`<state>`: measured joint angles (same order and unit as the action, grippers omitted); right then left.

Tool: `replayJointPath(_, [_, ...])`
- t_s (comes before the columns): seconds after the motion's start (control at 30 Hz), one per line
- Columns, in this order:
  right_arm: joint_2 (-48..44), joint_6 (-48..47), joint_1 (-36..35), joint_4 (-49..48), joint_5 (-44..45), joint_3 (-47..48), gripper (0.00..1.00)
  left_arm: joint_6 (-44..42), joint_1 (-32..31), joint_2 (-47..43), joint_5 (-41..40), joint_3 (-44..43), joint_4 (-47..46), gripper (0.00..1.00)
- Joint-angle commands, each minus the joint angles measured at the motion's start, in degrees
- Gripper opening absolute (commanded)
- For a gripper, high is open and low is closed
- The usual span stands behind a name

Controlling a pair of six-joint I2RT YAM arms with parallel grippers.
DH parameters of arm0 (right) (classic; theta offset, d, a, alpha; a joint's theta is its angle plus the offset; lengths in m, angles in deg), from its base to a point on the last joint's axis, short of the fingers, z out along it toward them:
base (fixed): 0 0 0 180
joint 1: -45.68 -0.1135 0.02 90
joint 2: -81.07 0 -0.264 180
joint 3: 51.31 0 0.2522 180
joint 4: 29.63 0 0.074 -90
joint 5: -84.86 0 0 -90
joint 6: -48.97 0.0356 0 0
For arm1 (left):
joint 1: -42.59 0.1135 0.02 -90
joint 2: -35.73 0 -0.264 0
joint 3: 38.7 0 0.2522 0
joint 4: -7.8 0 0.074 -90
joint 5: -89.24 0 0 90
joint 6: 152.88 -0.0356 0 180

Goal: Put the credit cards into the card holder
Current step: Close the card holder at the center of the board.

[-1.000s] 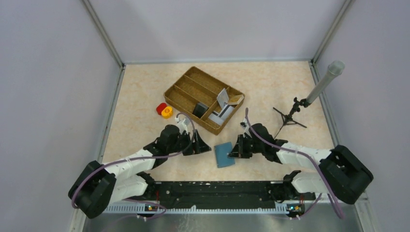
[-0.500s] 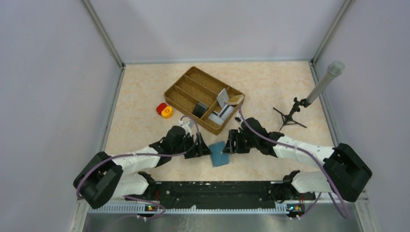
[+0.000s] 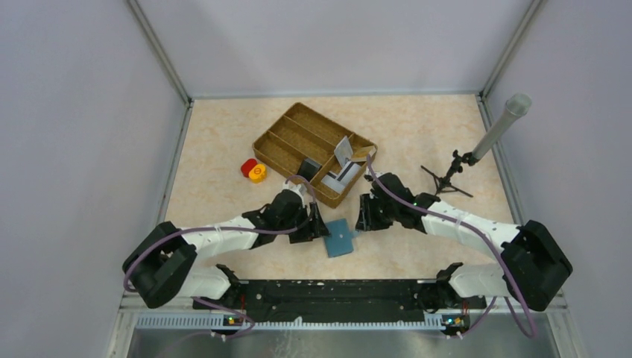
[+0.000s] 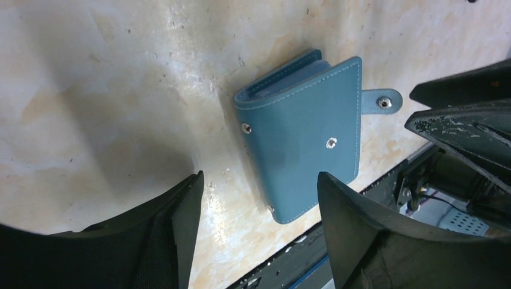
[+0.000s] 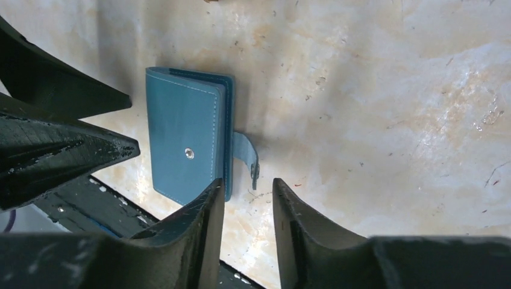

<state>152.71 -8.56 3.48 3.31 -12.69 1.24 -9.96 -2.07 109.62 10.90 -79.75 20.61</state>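
The card holder (image 3: 341,239) is a teal-blue wallet lying folded shut on the table, its tab unsnapped and sticking out. It shows in the left wrist view (image 4: 301,138) and in the right wrist view (image 5: 184,144). My left gripper (image 3: 317,226) is open and empty at its left edge, jaws just short of it (image 4: 259,205). My right gripper (image 3: 363,216) is open a little and empty, just beyond the wallet's tab side (image 5: 246,192). The credit cards (image 3: 344,158) stand tilted in the tray's right compartment, pale grey with a tan one.
The brown woven divided tray (image 3: 287,142) stands behind both grippers. Red and yellow round pieces (image 3: 253,170) lie to its left. A small tripod (image 3: 446,179) with a grey tube stands at the right. Walls close in the table.
My left gripper has come down a little beside the wallet. My right gripper has drawn back from the wallet toward the tray. The wallet has shifted and turned slightly.
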Motion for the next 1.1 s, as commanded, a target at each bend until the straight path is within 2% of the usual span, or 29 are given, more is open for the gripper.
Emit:
replayJointPath(0.0, [0.81, -0.78, 0.16, -0.67, -0.03, 0.15, 0.3, 0.69, -0.91, 2.54, -3.39, -3.38, 4.2, 0.71])
replayJointPath(0.1, [1.02, -0.49, 0.18, -1.76, 0.08, -0.11, 0.2, 0.52, -1.21, 4.21, -3.52, -4.26, 4.74, 0.67])
replayJointPath(0.4, [2.92, -0.67, 0.18, -2.32, -0.62, -0.44, 0.16, 0.25, -1.62, 4.92, -3.75, -4.87, 5.22, 0.65])
replayJointPath(0.67, [2.87, -0.62, 0.13, -4.13, -2.43, -0.75, 0.0, 0.16, -2.33, 6.35, -4.55, -5.61, 6.4, 0.57])
replayJointPath(0.83, [3.45, -0.7, 0.18, -5.76, -4.12, -1.47, 0.0, 0.09, -3.18, 7.71, -6.01, -6.49, 8.28, 0.5])
replayJointPath(1.07, [5.51, -1.17, 0.18, -5.02, -1.58, -1.5, 0.0, -0.35, -4.35, 9.3, -8.5, -7.87, 10.84, 0.45])
